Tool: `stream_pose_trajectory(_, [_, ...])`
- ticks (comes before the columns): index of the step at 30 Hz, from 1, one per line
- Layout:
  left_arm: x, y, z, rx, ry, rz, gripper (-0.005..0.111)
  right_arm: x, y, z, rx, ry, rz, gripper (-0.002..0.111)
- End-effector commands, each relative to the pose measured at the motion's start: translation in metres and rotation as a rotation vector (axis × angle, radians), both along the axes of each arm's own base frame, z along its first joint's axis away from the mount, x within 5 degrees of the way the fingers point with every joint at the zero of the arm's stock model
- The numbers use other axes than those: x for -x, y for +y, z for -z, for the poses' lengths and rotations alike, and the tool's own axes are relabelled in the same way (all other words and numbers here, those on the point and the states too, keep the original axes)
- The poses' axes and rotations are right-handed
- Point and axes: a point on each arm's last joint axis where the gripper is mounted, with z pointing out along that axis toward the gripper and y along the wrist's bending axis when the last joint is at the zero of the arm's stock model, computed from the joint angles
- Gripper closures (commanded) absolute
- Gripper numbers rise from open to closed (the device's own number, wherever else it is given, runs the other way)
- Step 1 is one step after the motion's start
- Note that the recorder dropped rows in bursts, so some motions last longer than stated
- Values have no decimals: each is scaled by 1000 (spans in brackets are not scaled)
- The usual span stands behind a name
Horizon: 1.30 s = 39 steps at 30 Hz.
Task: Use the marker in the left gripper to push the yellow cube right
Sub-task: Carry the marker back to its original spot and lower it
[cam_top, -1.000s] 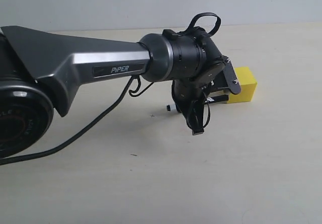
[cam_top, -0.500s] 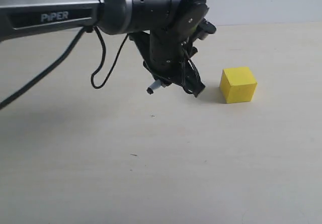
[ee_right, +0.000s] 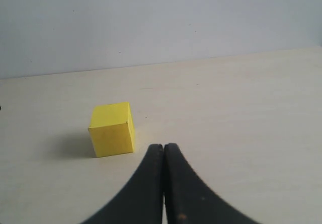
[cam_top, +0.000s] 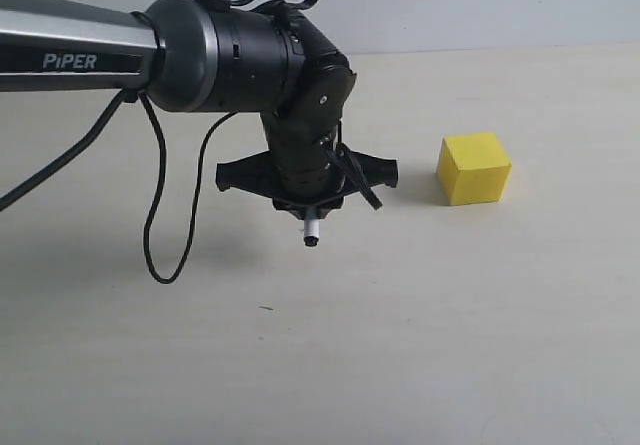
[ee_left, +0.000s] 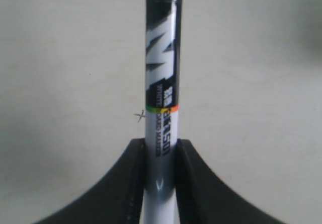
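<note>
The yellow cube [cam_top: 473, 168] rests on the pale table, right of centre in the exterior view, and also shows in the right wrist view [ee_right: 111, 129]. My left gripper [cam_top: 312, 207] hangs left of the cube, a clear gap apart from it, and is shut on the marker. Only a short white and black end of the marker [cam_top: 311, 233] pokes out below the wrist there. In the left wrist view the marker [ee_left: 162, 83] runs out from between the two black fingers [ee_left: 188, 158], white printed barrel first, then black. My right gripper [ee_right: 163, 146] is shut and empty, held well above the table.
The left arm's grey and black body [cam_top: 190, 55] and its looping black cable [cam_top: 150, 225] span the left half of the exterior view. A small cross mark [ee_left: 139, 115] on the tabletop lies beside the marker. A pale wall [ee_right: 151, 17] rises behind the table.
The left gripper has drawn back leftward from the cube and its wrist has turned, so the marker's end now points down towards the front. The cube has stayed where it was.
</note>
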Motion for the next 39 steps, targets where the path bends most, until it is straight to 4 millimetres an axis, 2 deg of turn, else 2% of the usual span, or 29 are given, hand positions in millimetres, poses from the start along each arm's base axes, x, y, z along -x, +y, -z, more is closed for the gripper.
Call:
stream_pose_trajectory(1, [1,1,-5,23,4,-17,107,0,0,1,0,-2,-1,108])
stream_pose_trajectory(14, [-13,16,-4,27,34,-15,107,0,0,1,0,-2,-1,108])
stream_pose_trajectory(20, [-14,17,-4,16,34,11,107,0,0,1,0,-2,-1,108])
stream_pose_trajectory(30, [-20,12,-32,-21,40,86,107,0,0,1,0,-2,-1,108])
stream_pose_trajectory(34, [-19,11,-29,-32,48,105,107,0,0,1,0,-2,-1,108])
stream_pose_trajectory(39, [-20,10,-12,-65,84,103,107,0,0,1,0,-2,-1,108])
